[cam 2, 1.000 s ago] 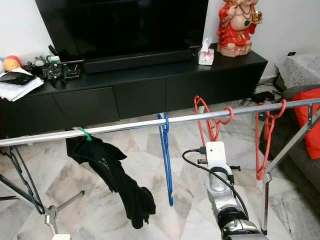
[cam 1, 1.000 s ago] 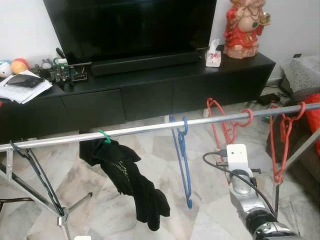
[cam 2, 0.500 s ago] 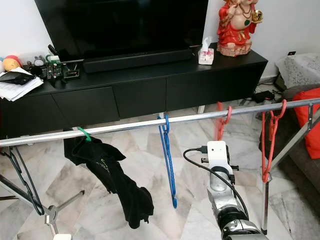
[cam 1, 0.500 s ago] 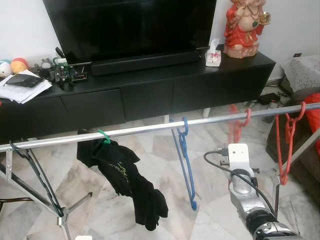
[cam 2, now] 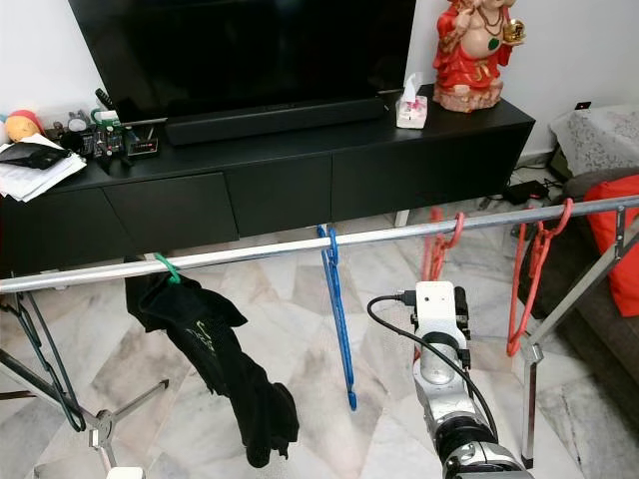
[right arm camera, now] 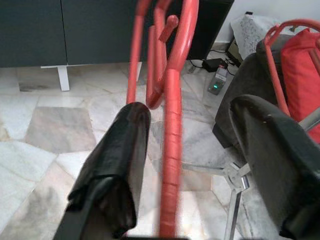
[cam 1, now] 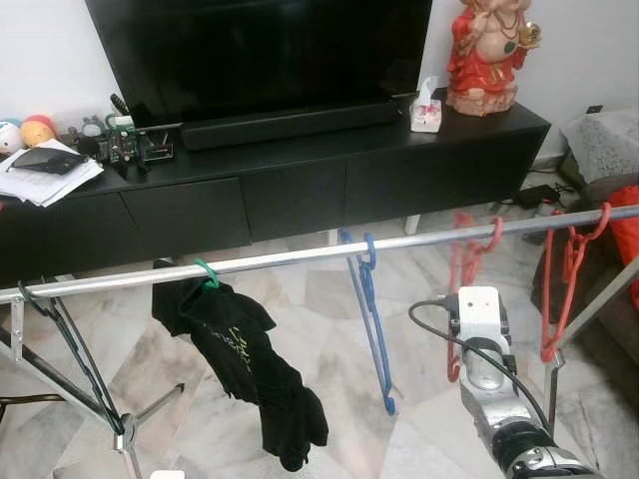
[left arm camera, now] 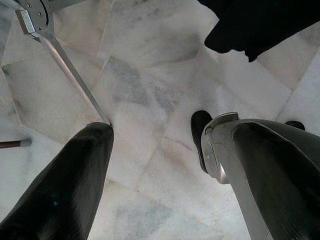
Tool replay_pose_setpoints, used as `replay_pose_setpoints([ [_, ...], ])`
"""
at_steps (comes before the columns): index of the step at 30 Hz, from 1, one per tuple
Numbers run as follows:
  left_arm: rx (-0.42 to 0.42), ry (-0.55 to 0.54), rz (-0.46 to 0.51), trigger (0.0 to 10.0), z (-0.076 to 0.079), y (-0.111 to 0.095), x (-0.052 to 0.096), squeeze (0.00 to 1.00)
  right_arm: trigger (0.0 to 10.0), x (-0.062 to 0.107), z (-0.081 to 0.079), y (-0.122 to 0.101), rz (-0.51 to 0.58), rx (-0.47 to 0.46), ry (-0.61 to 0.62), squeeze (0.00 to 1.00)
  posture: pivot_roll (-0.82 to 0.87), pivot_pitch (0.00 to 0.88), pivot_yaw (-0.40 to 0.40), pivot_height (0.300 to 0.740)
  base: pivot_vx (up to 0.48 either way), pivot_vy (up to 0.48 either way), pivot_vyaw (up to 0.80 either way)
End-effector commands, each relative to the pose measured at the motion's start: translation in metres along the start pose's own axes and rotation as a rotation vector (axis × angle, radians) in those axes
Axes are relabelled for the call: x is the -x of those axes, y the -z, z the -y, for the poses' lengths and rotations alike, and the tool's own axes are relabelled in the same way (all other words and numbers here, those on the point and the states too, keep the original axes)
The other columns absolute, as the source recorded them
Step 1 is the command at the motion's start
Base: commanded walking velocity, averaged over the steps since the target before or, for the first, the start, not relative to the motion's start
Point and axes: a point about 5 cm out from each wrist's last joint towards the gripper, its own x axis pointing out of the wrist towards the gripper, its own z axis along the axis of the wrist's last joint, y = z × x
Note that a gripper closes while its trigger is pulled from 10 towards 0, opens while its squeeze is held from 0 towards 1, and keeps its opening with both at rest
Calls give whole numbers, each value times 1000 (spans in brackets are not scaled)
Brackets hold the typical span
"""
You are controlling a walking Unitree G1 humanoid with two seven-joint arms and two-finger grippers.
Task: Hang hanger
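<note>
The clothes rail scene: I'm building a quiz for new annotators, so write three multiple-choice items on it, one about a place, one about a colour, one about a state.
1. Where does the black garment hang?
A. On the rail, from a green hook
B. On the TV cabinet
C. On the floor

2. What colour is the hanger between the black garment and the red hangers?
A. Yellow
B. Blue
C. White

3. How do the right gripper's fingers stand?
A. Shut tight on the rail
B. Apart, with a red hanger's bar between them
C. Shut on the tissue box

Key: 1 A, the green hook sits over the rail above the garment. 2 B, the blue hanger hangs near the rail's middle. 3 B, the right wrist view shows the red hanger in the gap between the two fingers.
</note>
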Motion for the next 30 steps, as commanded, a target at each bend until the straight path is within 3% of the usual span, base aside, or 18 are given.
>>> replay_pose_setpoints([
  [1, -11, -2, -23, 10000, -3, 6, 2, 0, 10000, 1, -1, -1, 9, -18, 6, 1000, -86, 0, 37, 740, 0, 0, 0],
  [10, -9, -3, -20, 10000, -3, 6, 2, 0, 10000, 15, 1, -5, 148, -95, 14, 1000, -85, 0, 37, 740, 0, 0, 0],
  [20, -9, 8, -3, 10000, 8, 1, -1, 0, 10000, 27, 8, -4, 206, -90, 5, 1000, -90, 0, 36, 740, 0, 0, 0],
  [25, -9, 10, 4, 10000, 8, -1, -1, 0, 10000, 31, 4, -10, 240, -84, -76, 1000, -93, 0, 36, 740, 0, 0, 0],
  [27, -9, 9, 7, 10000, 7, -1, -1, 0, 10000, 36, -6, -15, 286, -39, -190, 1000, -93, 0, 36, 740, 0, 0, 0],
  [30, -8, 7, 9, 10000, 6, -1, -1, 0, 10000, 39, -8, -17, 311, -21, -215, 1000, -93, 0, 36, 740, 0, 0, 0],
])
